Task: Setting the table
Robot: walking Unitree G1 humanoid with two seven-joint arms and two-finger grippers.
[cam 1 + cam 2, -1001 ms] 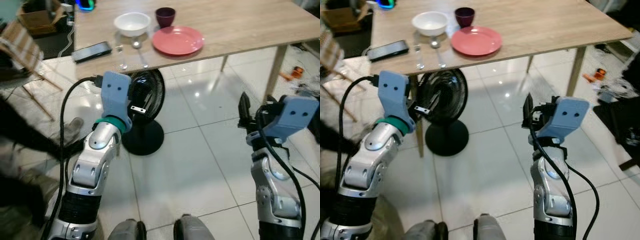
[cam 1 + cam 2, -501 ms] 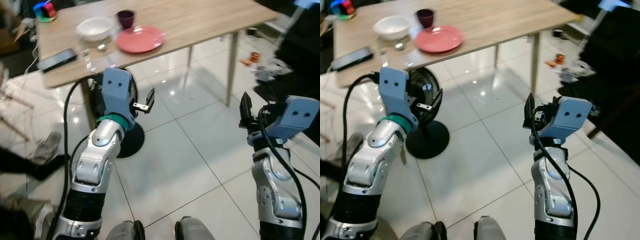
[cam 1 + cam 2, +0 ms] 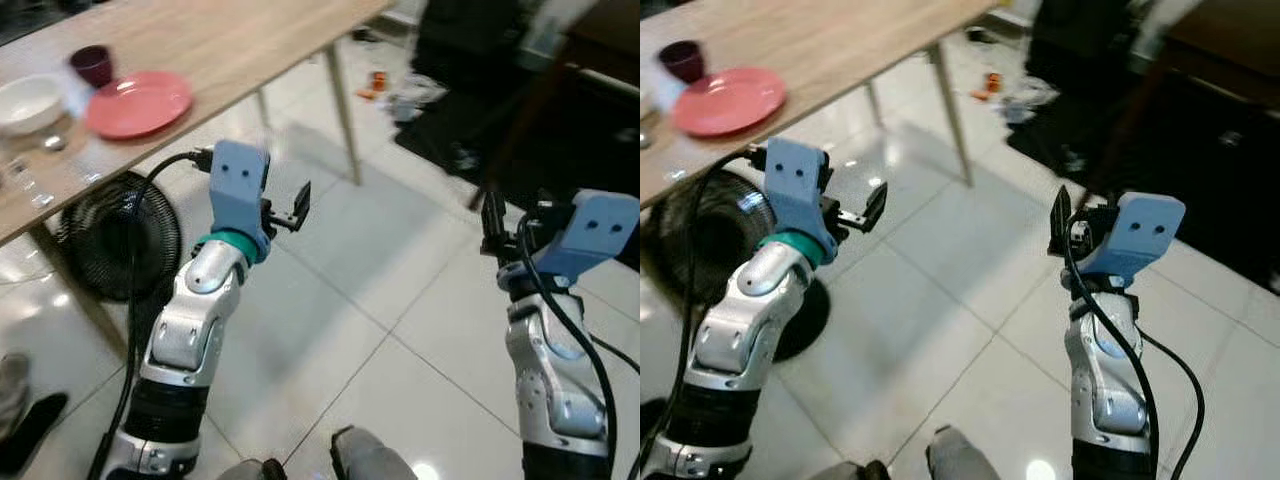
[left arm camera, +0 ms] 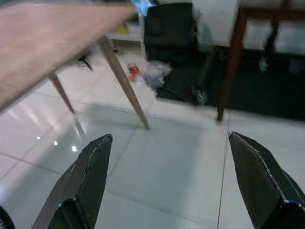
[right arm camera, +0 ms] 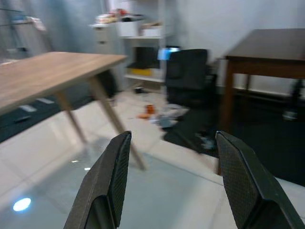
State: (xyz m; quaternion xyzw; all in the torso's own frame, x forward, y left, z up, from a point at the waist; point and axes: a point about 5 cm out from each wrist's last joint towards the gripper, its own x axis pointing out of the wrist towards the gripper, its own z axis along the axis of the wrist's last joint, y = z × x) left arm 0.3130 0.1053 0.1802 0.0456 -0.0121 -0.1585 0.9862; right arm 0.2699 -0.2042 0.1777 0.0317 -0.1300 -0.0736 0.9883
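- Claws first: the left claw is raised at chest height over the white tiled floor, its two long black fingers spread wide with nothing between them.
- The right claw is held up on the right in the same way, fingers parted and empty, pointing across the floor toward a dark wooden side table and a black office chair at the far side of the room.
- Just beyond the left arm, low on the floor, stands a black round floor fan, partly under the table's near edge.
- Farther left is the light wooden tabletop, on slim pale legs. It is well apart from both claws.
- On it lies a flat round pink plate, looking matte and empty. A small dark purple cup stands upright just beyond it, and a white round bowl sits to the plate's left.
- Something small and shiny, probably cutlery, lies near the bowl, but it is too blurred to name.
- Judging progress: one place looks largely laid, with plate, cup and bowl grouped together.
- Both claws carry nothing and face away from the tabletop, so I take the robot to be between items, likely heading off to fetch something.
- Whether further settings are wanted cannot be told.
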